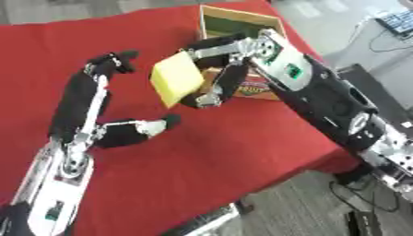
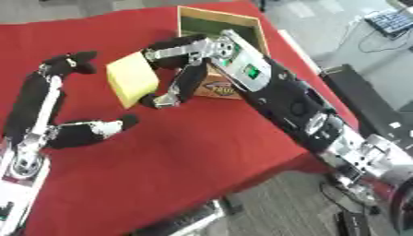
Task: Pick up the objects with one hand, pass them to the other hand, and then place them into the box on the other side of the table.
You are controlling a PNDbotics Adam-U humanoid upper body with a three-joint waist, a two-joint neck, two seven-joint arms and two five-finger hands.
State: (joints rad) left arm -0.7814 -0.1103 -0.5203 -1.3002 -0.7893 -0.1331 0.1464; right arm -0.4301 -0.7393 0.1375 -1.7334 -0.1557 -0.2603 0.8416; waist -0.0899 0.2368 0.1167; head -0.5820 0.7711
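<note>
Evidently handover done: right hand [image 1: 211,73] pinches yellow sponge [image 1: 177,79] between thumb and fingers, above red tablecloth [image 1: 242,138], just beside open cardboard box [image 1: 238,20]; left hand [image 1: 97,110] nearby, fingers spread wide, holding nothing; remaining: carry sponge over box, release inside.

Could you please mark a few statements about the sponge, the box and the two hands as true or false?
1. The right hand holds the yellow sponge. True.
2. The sponge lies inside the box. False: it is held beside the box.
3. The left hand is empty. True.
4. The tablecloth is blue. False: it is red.
</note>
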